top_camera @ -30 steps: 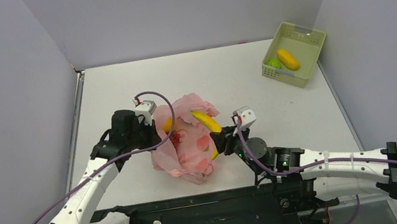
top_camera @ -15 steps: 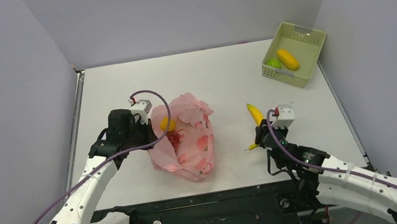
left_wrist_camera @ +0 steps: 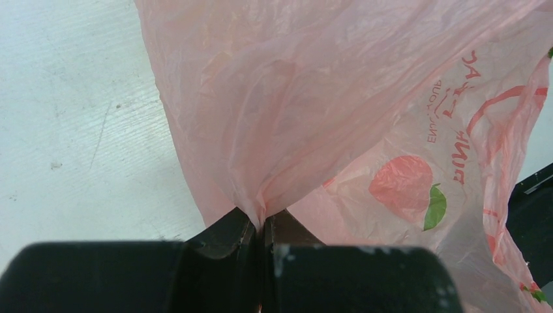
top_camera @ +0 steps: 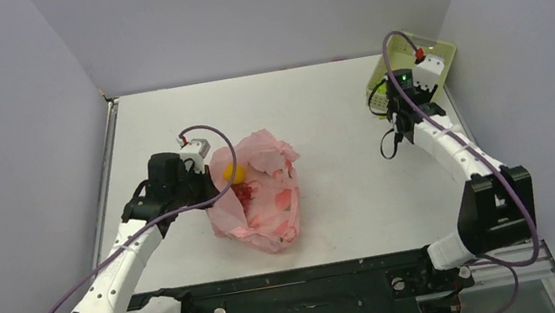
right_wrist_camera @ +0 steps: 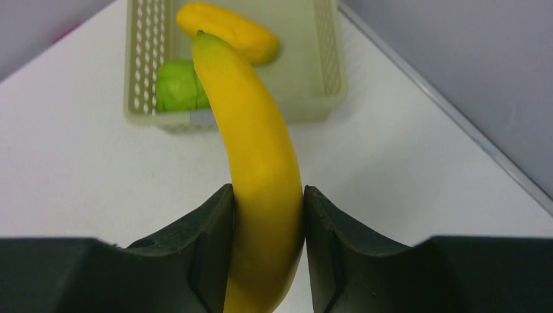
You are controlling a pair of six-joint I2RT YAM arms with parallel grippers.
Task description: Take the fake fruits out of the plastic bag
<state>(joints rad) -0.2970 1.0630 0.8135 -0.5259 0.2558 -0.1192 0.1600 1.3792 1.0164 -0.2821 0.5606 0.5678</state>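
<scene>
The pink plastic bag (top_camera: 265,201) lies crumpled at the table's middle left. My left gripper (top_camera: 213,189) is shut on a fold of its left edge, and the left wrist view shows the film (left_wrist_camera: 293,98) pinched between the jaws (left_wrist_camera: 264,225). A yellow fruit (top_camera: 235,173) and something red (top_camera: 247,192) show in the bag's mouth. My right gripper (right_wrist_camera: 264,195) is shut on the yellow banana (right_wrist_camera: 261,150), held just short of the basket. In the top view the right gripper (top_camera: 401,98) hangs at the basket's near edge and hides the banana.
The pale green slotted basket (right_wrist_camera: 140,65) stands at the back right corner (top_camera: 447,53), close to the right wall. Inside it lie a yellow-orange oval fruit (right_wrist_camera: 228,29) and a green round fruit (right_wrist_camera: 177,85). The grey side wall (right_wrist_camera: 469,78) runs close beside the basket.
My right arm has swung the banana from beside the bag across the table to the basket at the back right. The left gripper has kept its hold on the bag.
</scene>
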